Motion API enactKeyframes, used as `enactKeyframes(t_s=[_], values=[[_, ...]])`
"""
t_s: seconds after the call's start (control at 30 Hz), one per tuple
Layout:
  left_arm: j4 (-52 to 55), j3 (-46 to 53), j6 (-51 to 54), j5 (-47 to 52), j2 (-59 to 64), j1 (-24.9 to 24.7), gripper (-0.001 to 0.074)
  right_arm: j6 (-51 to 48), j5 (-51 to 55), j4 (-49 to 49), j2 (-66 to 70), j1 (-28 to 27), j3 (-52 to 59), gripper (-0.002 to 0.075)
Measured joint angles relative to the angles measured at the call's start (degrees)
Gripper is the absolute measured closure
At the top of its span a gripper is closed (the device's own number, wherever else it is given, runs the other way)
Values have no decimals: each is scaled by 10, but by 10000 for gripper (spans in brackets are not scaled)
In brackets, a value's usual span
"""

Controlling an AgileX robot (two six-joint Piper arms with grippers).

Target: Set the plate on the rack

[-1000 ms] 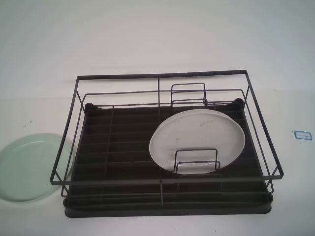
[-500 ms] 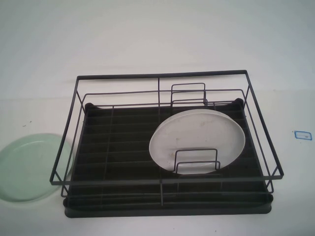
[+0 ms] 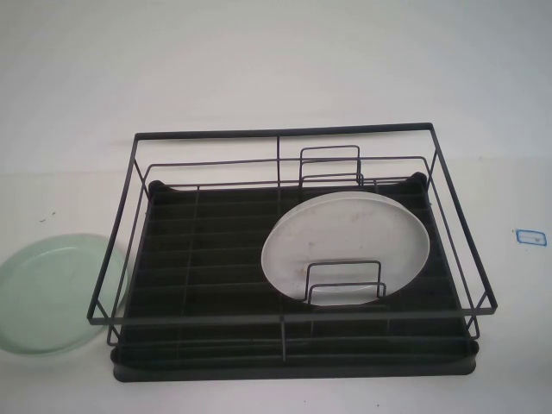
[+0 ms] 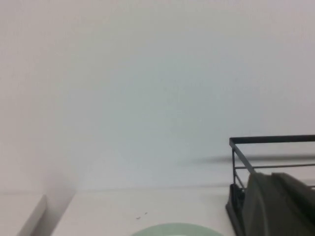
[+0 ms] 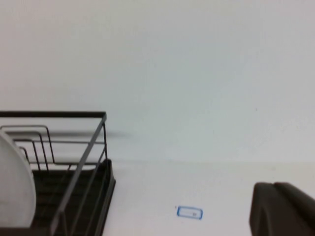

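The pale mint-green plate (image 3: 50, 293) lies flat on the white table, just left of the rack's near left corner; its far rim also shows in the left wrist view (image 4: 177, 229). The black wire rack (image 3: 285, 134) with its ribbed black drip tray (image 3: 207, 250) stands mid-table and also shows in both wrist views (image 4: 270, 140) (image 5: 54, 115). Neither gripper appears in the high view. Only a dark part of my left gripper (image 4: 278, 206) shows in its wrist view, near the rack's corner. A dark part of my right gripper (image 5: 280, 209) shows over bare table, right of the rack.
A white plate (image 3: 345, 246) leans in the rack's right half behind a small wire loop holder (image 3: 343, 280); it also shows in the right wrist view (image 5: 15, 187). A small blue-outlined label (image 3: 530, 235) lies on the table right of the rack.
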Motion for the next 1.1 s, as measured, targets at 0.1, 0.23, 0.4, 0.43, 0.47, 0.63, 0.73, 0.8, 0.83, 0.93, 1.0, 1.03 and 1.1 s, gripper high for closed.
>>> enactKeyframes(t_s=[0.1,0.23,0.4,0.43,0.47,0.63,0.73,0.8,0.83,0.93,1.0,1.03,1.1], values=[[-8,0,-52,0,14,0,735,0,-15,0,0,0,0,708],[-10,0,-77,-24,14,0,735,0,-40,0,0,0,0,708],[-15,-22,-129,-57,0,-1,735,20,-125,4,0,0,0,708],[-15,-43,-126,-36,2,-1,735,22,-141,1,0,0,0,708],[-15,-73,-116,-3,6,-1,735,22,-143,-6,0,0,-6,708],[9,-210,-87,135,65,0,735,18,-105,-103,0,0,-87,708],[72,-284,-87,154,134,0,735,18,-55,-109,8,0,-160,708],[121,-337,-93,176,199,0,735,18,7,-96,34,0,-221,708],[139,-358,-104,191,233,0,735,18,45,-84,54,0,-252,708],[196,-428,-185,250,328,0,735,17,151,-64,130,0,-327,708],[237,-453,-267,259,390,0,735,10,202,-60,182,0,-361,708],[258,-460,-296,257,412,0,735,8,224,-57,211,0,-376,708],[290,-470,-350,256,465,0,735,1,262,-41,261,0,-395,708]])
